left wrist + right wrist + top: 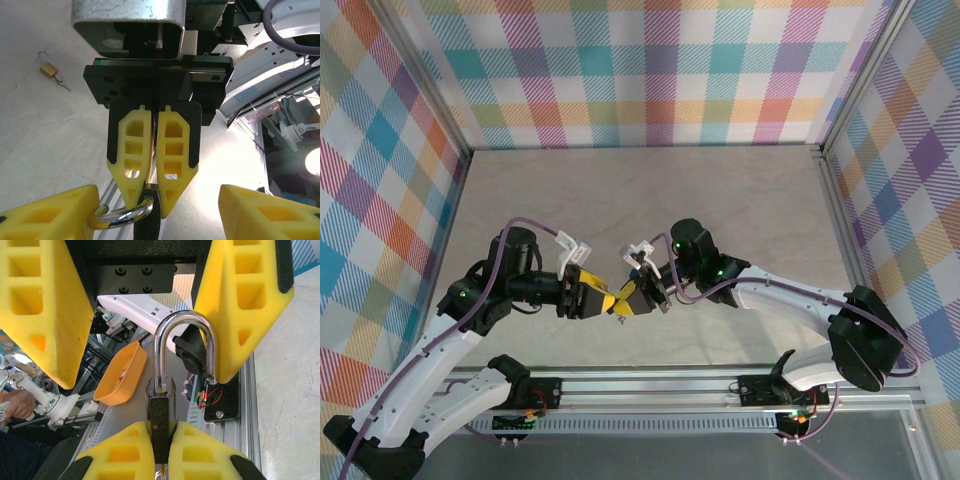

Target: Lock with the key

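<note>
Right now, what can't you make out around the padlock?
- Keyhole of held padlock: right wrist view, hidden between right gripper fingers.
- Shackle: top view, too small, crowded between left gripper and right gripper.
- Small padlock: left wrist view, too small to tell if key is inserted.

Padlock [125, 216] in right gripper [150, 207]; small brass lock [48, 70] on table [40, 135].
</note>
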Tool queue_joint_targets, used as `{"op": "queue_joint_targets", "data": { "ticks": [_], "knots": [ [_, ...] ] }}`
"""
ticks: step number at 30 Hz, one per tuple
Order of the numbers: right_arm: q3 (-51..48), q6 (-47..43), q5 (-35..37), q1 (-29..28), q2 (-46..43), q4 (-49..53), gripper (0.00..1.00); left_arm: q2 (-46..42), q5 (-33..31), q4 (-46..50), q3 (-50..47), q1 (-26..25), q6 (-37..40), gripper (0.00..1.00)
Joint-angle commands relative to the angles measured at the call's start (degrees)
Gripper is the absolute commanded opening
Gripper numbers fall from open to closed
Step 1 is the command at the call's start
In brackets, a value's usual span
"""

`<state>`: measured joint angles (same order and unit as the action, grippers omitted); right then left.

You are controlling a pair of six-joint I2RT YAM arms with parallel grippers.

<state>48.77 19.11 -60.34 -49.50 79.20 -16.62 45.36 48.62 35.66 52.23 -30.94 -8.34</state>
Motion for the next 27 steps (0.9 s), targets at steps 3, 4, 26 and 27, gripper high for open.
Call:
{"op": "queue_joint_targets", "data": {
  "ticks": [3,4,26,27],
  "knots": [
    [1.55,-1.81,1.84,-0.08,-0.58,0.71,0.0,-0.54,3.68,0.23,1.22,0.09,0.4,0.58],
    [1.51,-1.91,1.92,-0.08,-0.62,0.75,0.0,-0.61,3.55,0.5,1.15,0.09,0.68,0.57],
    [2.12,-3.61,4.32,0.01,-1.28,3.5,0.0,-2.65,2.21,3.07,0.84,0.09,1.78,0.53],
    [2.2,-3.53,4.11,0.01,-1.28,3.55,0.0,-2.66,1.78,3.39,1.08,0.09,2.05,0.52]
  ]
}}
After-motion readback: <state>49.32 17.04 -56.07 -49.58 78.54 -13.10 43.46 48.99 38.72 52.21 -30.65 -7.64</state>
